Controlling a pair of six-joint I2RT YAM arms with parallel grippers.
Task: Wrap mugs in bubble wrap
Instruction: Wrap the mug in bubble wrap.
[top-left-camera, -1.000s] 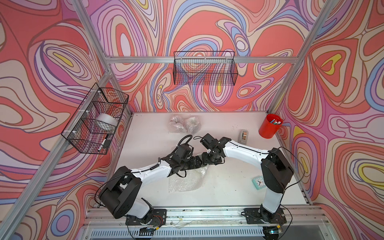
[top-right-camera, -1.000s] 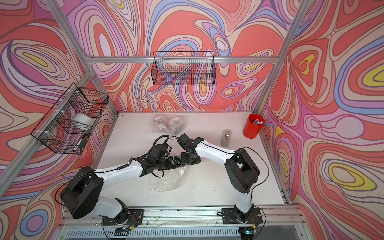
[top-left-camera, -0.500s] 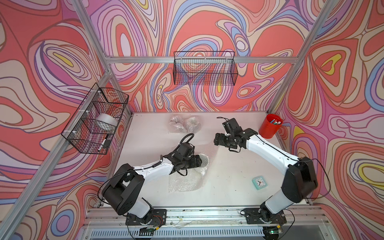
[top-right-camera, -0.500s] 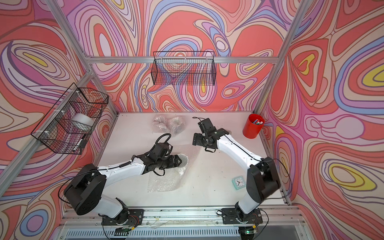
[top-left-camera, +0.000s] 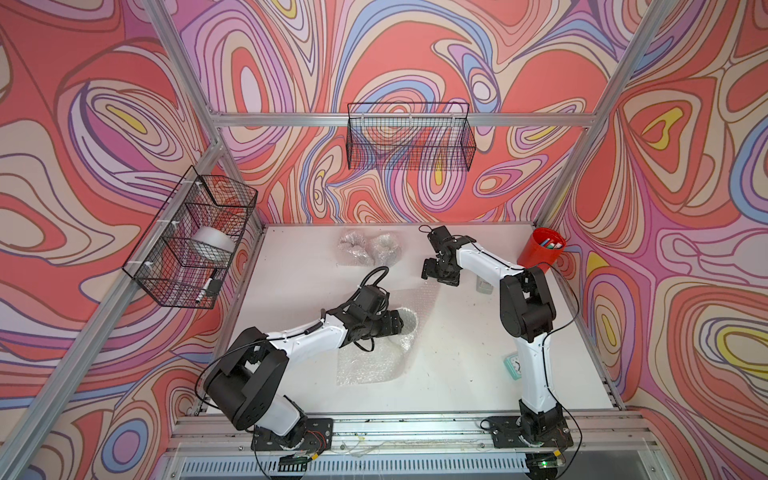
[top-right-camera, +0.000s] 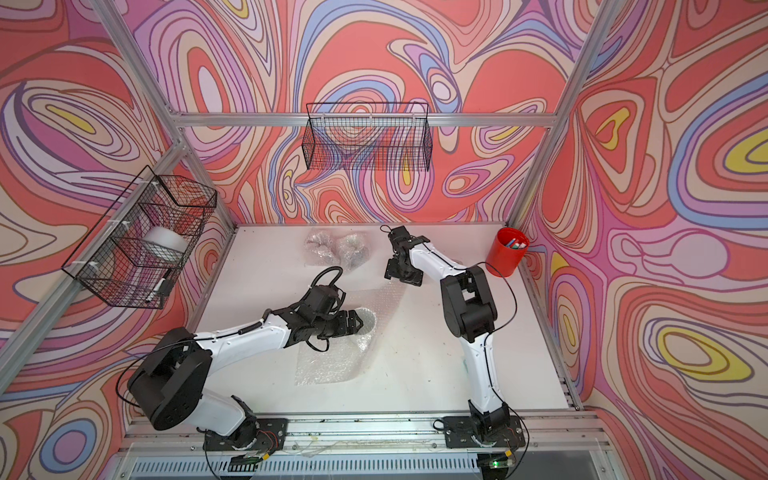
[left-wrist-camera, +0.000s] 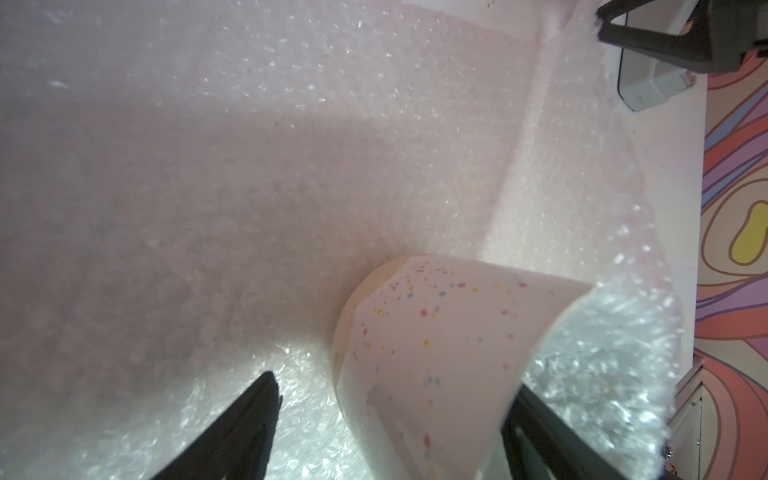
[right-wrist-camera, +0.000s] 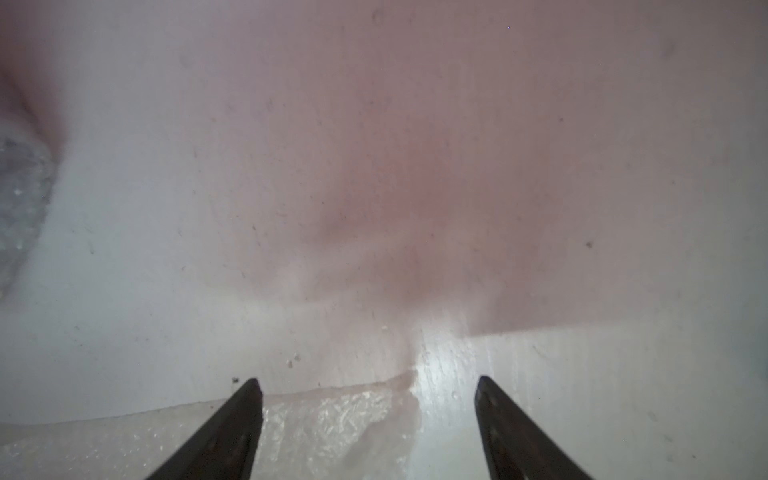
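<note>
While left claw (left-wrist-camera: 395, 382) gapes around a speckled mug (left-wrist-camera: 440, 328) on bubble wrap (left-wrist-camera: 208, 199), right claw (right-wrist-camera: 368, 379) spreads (equally wide).

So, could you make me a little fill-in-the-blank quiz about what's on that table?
The speckled mug sits on a sheet of ___.
___ wrapped bundles lie at the back of the table.
The pen cup is coloured ___.
Missing: bubble wrap; two; red.
</note>
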